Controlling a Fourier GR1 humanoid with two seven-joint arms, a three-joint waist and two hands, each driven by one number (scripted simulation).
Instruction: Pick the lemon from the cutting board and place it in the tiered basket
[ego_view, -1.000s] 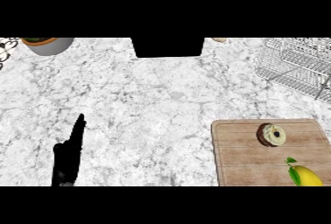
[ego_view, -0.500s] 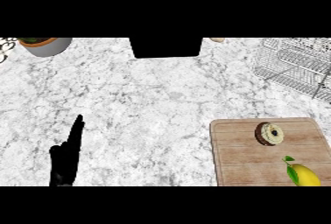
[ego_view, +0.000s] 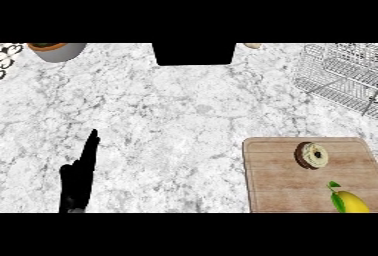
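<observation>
Little has changed over the past second: the lemon (ego_view: 351, 202) remains on the cutting board (ego_view: 284, 175), nearside of a doughnut (ego_view: 312, 155). Left hand (ego_view: 77, 177), fingers straight, rests well left of the board. Right hand unseen. Tiered basket (ego_view: 339, 75) lies beyond; pick not begun.
</observation>
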